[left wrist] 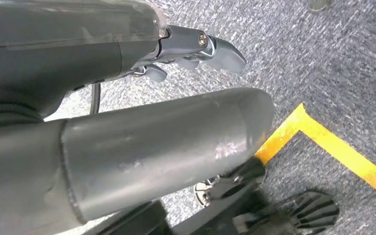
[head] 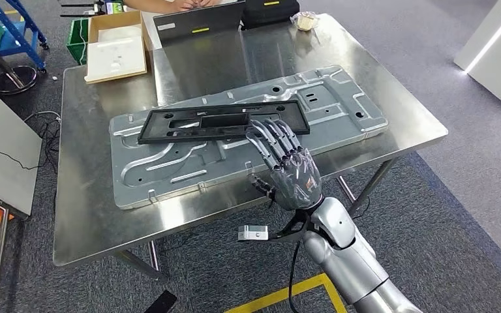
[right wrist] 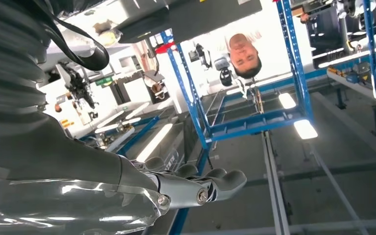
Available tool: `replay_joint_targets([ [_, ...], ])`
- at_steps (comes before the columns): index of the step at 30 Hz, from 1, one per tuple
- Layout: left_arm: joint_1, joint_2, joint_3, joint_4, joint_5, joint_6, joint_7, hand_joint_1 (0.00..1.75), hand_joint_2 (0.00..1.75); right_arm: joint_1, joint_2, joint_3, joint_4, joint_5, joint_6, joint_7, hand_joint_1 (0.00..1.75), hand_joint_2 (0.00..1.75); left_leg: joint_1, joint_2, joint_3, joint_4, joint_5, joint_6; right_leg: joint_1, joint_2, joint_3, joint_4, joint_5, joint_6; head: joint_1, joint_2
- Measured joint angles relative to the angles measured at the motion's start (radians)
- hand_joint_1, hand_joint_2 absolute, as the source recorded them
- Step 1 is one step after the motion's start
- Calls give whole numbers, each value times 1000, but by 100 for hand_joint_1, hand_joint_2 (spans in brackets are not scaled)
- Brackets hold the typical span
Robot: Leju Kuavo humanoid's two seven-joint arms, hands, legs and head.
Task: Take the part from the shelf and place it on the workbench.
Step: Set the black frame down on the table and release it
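The part, a flat black rectangular frame [head: 202, 122], lies on a large silver stamped plate [head: 339, 98] on the steel workbench [head: 85, 195]. My right hand [head: 287, 166] reaches over the plate's near edge with its fingers stretched out straight. Its fingertips point up in the air, clear of the black frame, and nothing is in its grasp. The right wrist view shows the same straight fingers [right wrist: 196, 186] with nothing in them. My left hand [left wrist: 191, 49] hangs low over the grey carpet, holding nothing, its fingers loosely extended.
At the bench's far side stand an open cardboard box [head: 114, 45], a black case [head: 199, 23] and a small packet [head: 305, 21]; a person [head: 169, 5] is beyond them. A blue shelf [head: 6, 32] stands at the far left, a white panel [head: 0, 150] near left. Yellow floor tape [head: 287, 293] runs by my feet.
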State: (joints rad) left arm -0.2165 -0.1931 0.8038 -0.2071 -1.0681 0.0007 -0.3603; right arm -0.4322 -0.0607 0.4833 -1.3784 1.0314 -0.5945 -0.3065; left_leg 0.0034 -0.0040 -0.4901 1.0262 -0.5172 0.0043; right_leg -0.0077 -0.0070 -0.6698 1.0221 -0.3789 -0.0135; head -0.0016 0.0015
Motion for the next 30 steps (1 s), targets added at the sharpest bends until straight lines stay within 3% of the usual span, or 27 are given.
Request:
replay_joint_targets([
  [1, -1, 0, 0, 0, 0, 0, 0, 0, 0, 0, 0, 0, -1, 0, 0, 0, 0, 175, -3, 0, 19, -33, -11, 4, 0, -1, -2, -1, 9, 6, 0, 0],
  [3, 1, 0, 0, 0, 0, 0, 0, 0, 0, 0, 0, -1, 0, 0, 0, 0, 0, 175, -3, 3, 11, -47, 4, 16, -2, -2, -3, -8, 24, 19, 0, 0],
  [4, 1, 0, 0, 0, -1, 0, 1, 0, 0, 1, -1, -1, 0, 0, 0, 0, 0, 175, 0, 5, 4, -51, 16, 24, -3, 0, -11, -1, 13, 24, 0, 0],
  [6, 1, -1, 0, 1, -1, -1, -2, 0, 0, 1, -1, -4, 0, 0, 0, 0, 0, 175, 5, 10, -19, -58, 41, 38, -5, 4, -41, 67, -63, 31, 1, 0],
  [8, 0, -2, 0, 0, -2, -1, -10, 0, 0, 5, -2, -7, -1, -1, 1, 0, 0, 175, 4, 11, -47, -58, 61, 43, -6, 5, -79, 197, -148, 36, 1, 0],
  [9, 1, -2, 0, 1, -4, 0, -14, 0, 0, 8, -2, -9, 0, -1, 1, 0, 0, 175, 4, 12, -61, -57, 71, 42, -7, 5, -89, 252, -162, 39, 1, 0],
  [10, 1, -2, 0, 1, -5, 2, -16, 0, 0, 12, -2, -10, 0, -1, 1, 0, 0, 175, 4, 13, -73, -56, 80, 41, -7, 5, -85, 280, -155, 41, 1, 0],
  [11, 2, -2, 0, 1, -7, 4, -16, 0, 0, 16, -2, -10, 0, -1, 1, 0, 0, 175, 4, 13, -84, -54, 88, 38, -7, 5, -63, 271, -133, 40, 1, 0],
  [13, 2, -2, 0, 0, -8, 6, -17, 0, 0, 19, -2, -13, 0, -2, 1, 0, 0, 175, 3, 13, -101, -50, 100, 31, -6, 5, 39, 144, -99, 34, 1, 0],
  [15, 1, -2, 0, 0, -9, 9, -17, 0, 0, 19, -2, -15, -4, -2, 0, 0, 0, 175, 1, 13, -111, -42, 109, 21, -1, 5, 128, 13, -105, 24, 1, 0],
  [16, 1, -2, 0, 0, -9, 10, -18, 0, 0, 19, -2, -16, -5, -2, 0, 0, 0, 175, 0, 13, -114, -40, 113, 15, 1, 6, 145, -16, -114, 19, 0, 0],
  [18, 1, -2, -1, 0, -9, 12, -19, 0, 0, 21, -2, -16, -6, -3, 0, -1, 0, 175, 0, 13, -118, -39, 119, 2, 1, 5, 143, -27, -110, 7, 0, 0],
  [20, 2, -2, -1, 1, -11, 13, -19, 0, 0, 23, -2, -16, -6, -4, 0, -1, 0, 175, 1, 11, -134, -4, 90, -10, -3, 4, 138, -32, -99, -8, 0, 0],
  [23, 3, -2, -1, 1, -16, 14, -21, 0, 0, 27, -2, -17, -6, -4, 0, -2, 0, 175, 5, 10, -210, 183, -21, -24, -3, 2, 123, -31, -87, -21, 0, 0],
  [24, 4, -2, -1, 1, -17, 14, -22, 0, 0, 29, -2, -17, -6, -4, 0, -3, 0, 175, 6, 10, -231, 239, -41, -26, -2, 2, 117, -29, -85, -21, 0, 0],
  [25, 6, -2, -1, 1, -18, 14, -22, 0, 0, 33, -2, -17, -6, -4, -1, -4, 0, 175, 6, 10, -235, 263, -43, -27, 0, 2, 113, -27, -84, -21, 0, 0],
  [26, 6, -2, -2, 1, -19, 14, -23, 0, 0, 35, -2, -17, -6, -5, -1, -4, 0, 175, 6, 10, -218, 244, -24, -24, 2, 3, 111, -25, -83, -21, 0, 0],
  [28, 6, -1, -2, 0, -20, 14, -25, 0, 0, 37, -2, -17, -7, -6, -1, -6, 0, 175, 2, 8, -141, 111, 38, -9, 5, 4, 109, -21, -83, -20, 0, 0],
  [30, 4, 2, -2, 0, -20, 15, -27, 0, 0, 39, -2, -18, -7, -9, -3, -8, 0, 175, -5, 8, -75, -7, 69, 11, 6, 4, 105, -20, -81, -15, 0, 0],
])
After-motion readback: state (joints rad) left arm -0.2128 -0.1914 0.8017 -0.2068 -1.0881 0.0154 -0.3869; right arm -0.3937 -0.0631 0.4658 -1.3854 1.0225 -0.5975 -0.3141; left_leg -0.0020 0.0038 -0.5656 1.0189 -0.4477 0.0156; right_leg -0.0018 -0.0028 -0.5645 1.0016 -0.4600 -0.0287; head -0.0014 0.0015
